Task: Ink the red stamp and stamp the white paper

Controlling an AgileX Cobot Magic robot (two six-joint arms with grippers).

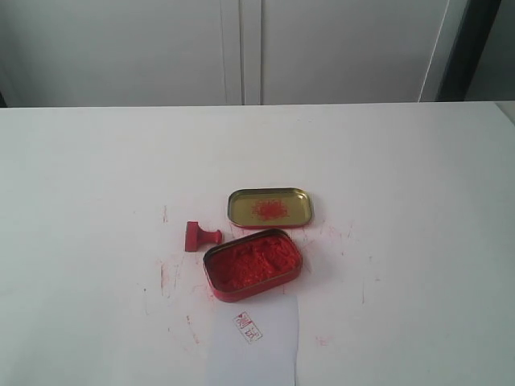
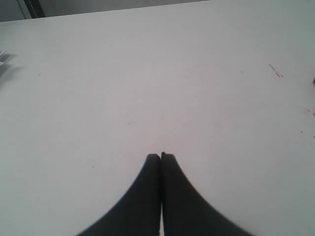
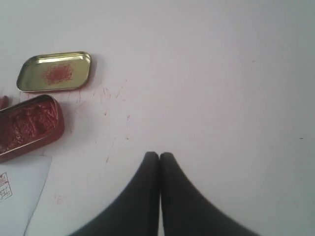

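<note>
White paper (image 1: 269, 354): lay closest to the exterior camera, flat on the table (image 1: 418, 201), just in front of the ink tin (image 1: 253, 265). One small red imprint (image 1: 248, 326) showed near its far edge.
Table: white, marked with faint red smears (image 1: 162, 277) around the tins.
Ink tin: roughly rectangular and open, filled with crumbly red paste. It sat between the white paper and the lid (image 1: 270, 207).
Lid: gold-lined, open side up, just behind the ink tin, with a red blot in its middle.
Red stamp (image 1: 201, 236): lay tipped on its side on the table just left of the ink tin, knob pointing toward the tin. Neither claw touched it.
Left claw (image 2: 160, 155): fingers pressed together with nothing between them, over bare table.
Right claw (image 3: 159, 154): fingers likewise closed and empty, over bare table to the right of the tins.
Progress: the imprint suggested one stamping was already on the sheet. With the red stamp lying loose, any further pass would have needed it picked up, pressed into the paste, then pressed on the paper.
Hidden: neither arm appeared in the exterior view. The paper's near edge was cut off, the imprint's characters were too small to read, and the stamp's face could not be checked for ink.
</note>
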